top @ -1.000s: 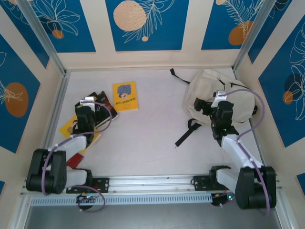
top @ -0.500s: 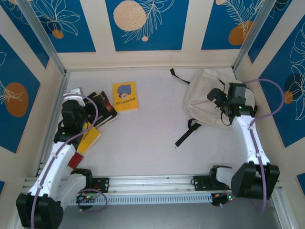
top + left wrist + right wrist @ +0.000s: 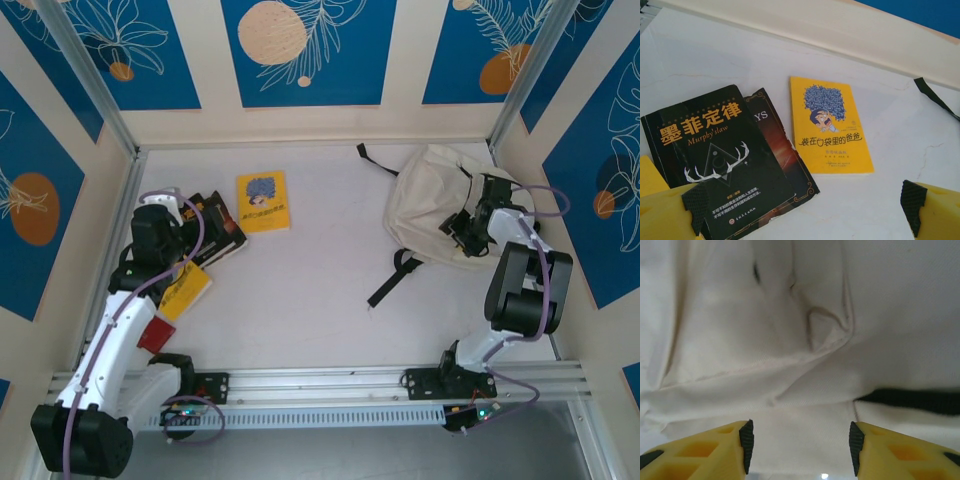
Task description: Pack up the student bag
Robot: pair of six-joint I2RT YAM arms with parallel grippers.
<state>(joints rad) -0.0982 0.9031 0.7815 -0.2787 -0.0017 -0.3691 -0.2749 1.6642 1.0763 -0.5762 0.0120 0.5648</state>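
Right tool [image 3: 800,441] neared student bag [image 3: 790,315], its outline cut off.

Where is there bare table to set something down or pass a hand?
Best room: the bare table middle, bordered by the yellow book, the student bag and its black strap, running to the near rail. Crowded: the left edge, with overlapping dark books; the far right corner, under the bag.
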